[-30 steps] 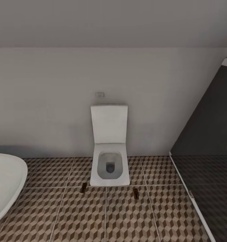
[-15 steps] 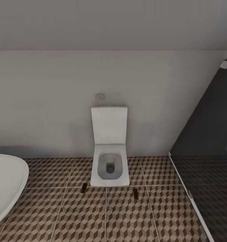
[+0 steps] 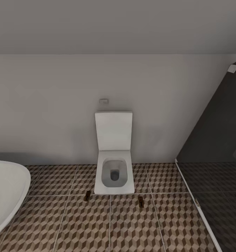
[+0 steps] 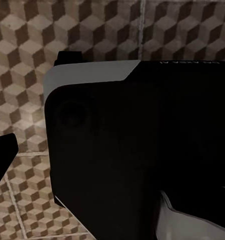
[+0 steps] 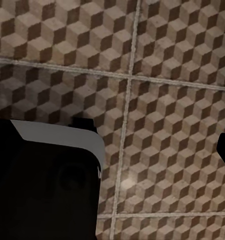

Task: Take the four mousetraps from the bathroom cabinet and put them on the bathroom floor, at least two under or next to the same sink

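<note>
Compared with a second ago, my head view has tilted slightly: the wall's top edge sits lower in the picture and the white bathtub (image 3: 7,194) rim at lower left reaches a little further in, while the things on the floor hold their places relative to one another.

Nearest, the bathroom floor (image 3: 132,224) of cube-patterned tiles fills the lower part of the head view. On it I count two mousetraps: one mousetrap (image 3: 87,196) lies just off the left front corner of the toilet, the other mousetrap (image 3: 141,201) lies on the tile near its right front corner. They are well apart from each other.

Beyond them stands one square white toilet (image 3: 114,175), lid up against the grey wall (image 3: 44,112). One small flush plate (image 3: 103,101) sits on the wall above it. At right stands one dark glass shower screen (image 3: 216,140).

Both wrist views look down on floor tiles past dark robot housing (image 4: 137,150). I cannot tell whether either pincer is wide or narrow.
</note>
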{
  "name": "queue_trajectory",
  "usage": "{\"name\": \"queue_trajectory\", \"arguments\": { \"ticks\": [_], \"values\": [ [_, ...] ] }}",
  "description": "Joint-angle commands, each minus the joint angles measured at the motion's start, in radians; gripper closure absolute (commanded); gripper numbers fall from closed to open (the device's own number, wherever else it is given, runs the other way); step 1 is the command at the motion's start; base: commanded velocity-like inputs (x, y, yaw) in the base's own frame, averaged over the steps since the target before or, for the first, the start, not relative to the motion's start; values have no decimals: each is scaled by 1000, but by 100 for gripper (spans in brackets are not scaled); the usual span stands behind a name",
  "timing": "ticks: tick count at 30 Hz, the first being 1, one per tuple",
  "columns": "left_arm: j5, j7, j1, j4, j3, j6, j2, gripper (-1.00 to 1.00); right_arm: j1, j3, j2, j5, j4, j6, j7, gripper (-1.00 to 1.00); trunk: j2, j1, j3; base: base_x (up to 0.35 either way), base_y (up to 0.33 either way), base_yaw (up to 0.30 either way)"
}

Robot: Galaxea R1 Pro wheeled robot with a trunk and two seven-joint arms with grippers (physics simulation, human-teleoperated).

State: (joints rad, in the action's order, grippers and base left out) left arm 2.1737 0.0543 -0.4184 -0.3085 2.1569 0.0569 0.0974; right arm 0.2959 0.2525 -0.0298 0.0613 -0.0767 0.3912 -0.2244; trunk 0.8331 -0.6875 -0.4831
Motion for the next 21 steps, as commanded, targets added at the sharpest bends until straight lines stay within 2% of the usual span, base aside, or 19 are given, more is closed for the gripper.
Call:
{"name": "queue_trajectory", "arguments": {
  "ticks": [1,11,21],
  "values": [
    [6,6,-2,-4,8,6,1,-100,2,8,-1,6,-5,7,-3,-100,1,0,-1,0,0,0],
    [6,4,-2,-3,7,6,1,-100,2,8,-1,6,-5,7,-2,-100,1,0,0,0,0,0],
    [6,4,-2,-3,7,6,1,-100,2,8,1,6,-5,8,-1,-100,1,0,11,0,0,0]
  ]
}}
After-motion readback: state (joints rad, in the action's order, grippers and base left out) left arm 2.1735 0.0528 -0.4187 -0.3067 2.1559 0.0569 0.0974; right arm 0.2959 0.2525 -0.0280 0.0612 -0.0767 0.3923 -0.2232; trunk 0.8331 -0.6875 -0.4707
